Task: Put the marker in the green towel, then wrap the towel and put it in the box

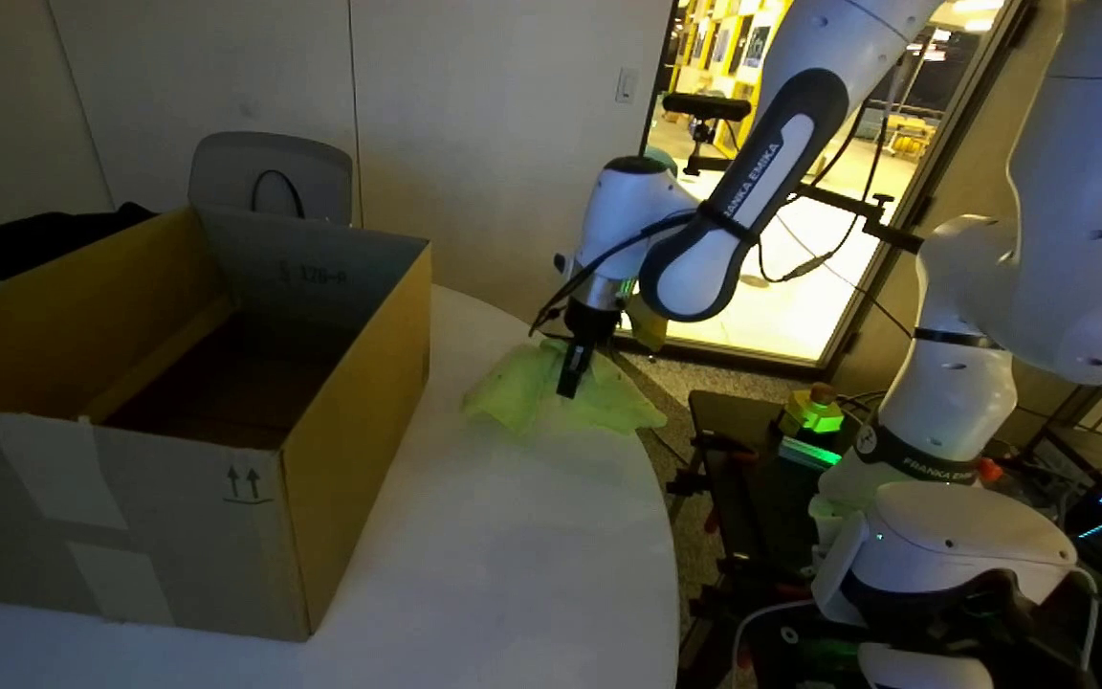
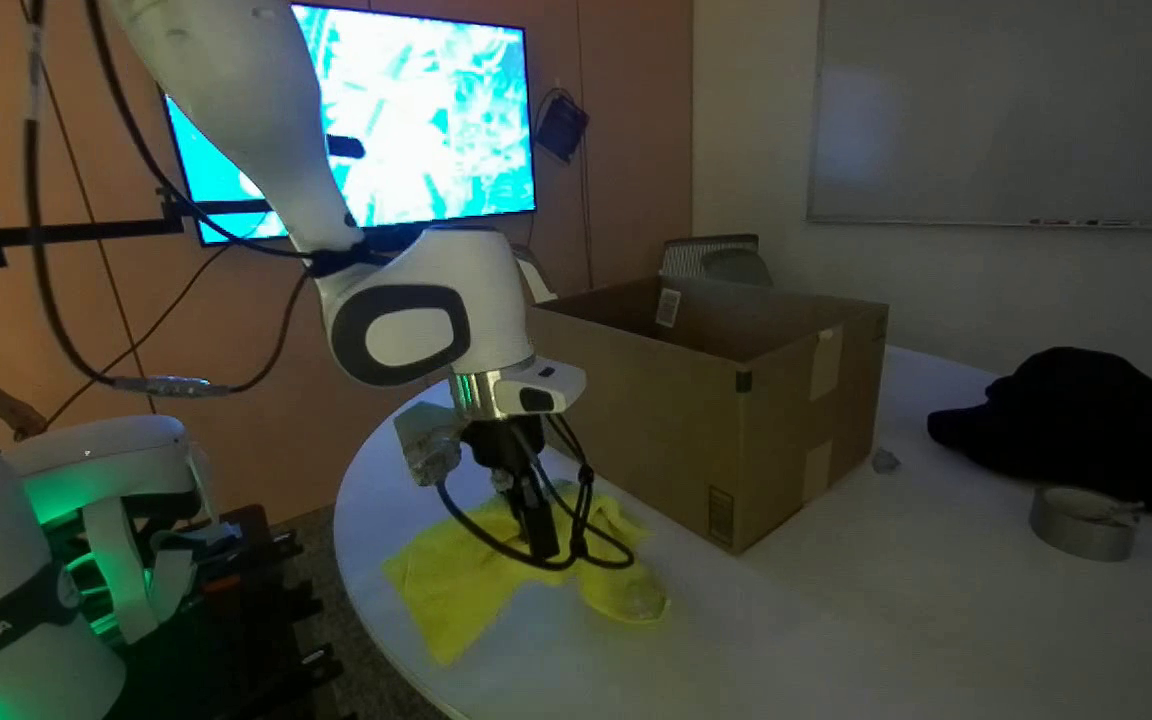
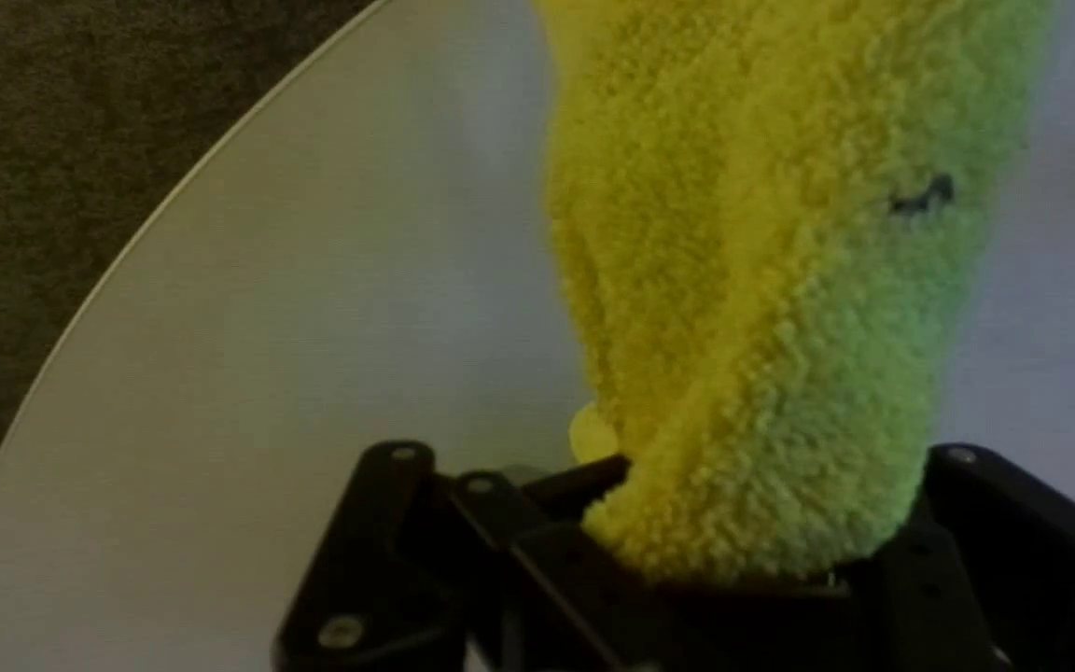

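1. From the left, an exterior view shows the cardboard box (image 1: pixel 178 536) with two printed arrows (image 1: pixel 245 483), a grey chair (image 1: pixel 269 153) behind it, and a bright doorway (image 1: pixel 790 325); the arrows and the doorway are visible only there.

2. In an exterior view, from the left, there are a lit wall screen (image 2: pixel 436 120), a whiteboard (image 2: pixel 1011 110) and a roll of grey tape (image 2: pixel 1081 525), which this view alone shows. Behind the roll lies a shapeless black fabric (image 2: pixel 1086 420).

3. Only the wrist view reveals a small dark mark (image 3: pixel 922 194) on the green towel (image 3: pixel 752 308); I cannot tell what this mark is.

4. About materials, again from the left: the white table (image 2: pixel 836 640) has a smooth top and a curved edge; the towel is fluffy, yellow-green and softly folded; the box is rectangular, of stiff brown cardboard, with its top open.

5. The gripper (image 1: pixel 567 388) points downward, and its fingers (image 2: pixel 536 530) are clenched on a bunched fold of the towel; in the wrist view this cloth conceals the fingertips.

6. The towel hangs from the fingers over the table, spreading to both sides of them. The box stands just beside the towel, apart from the gripper.
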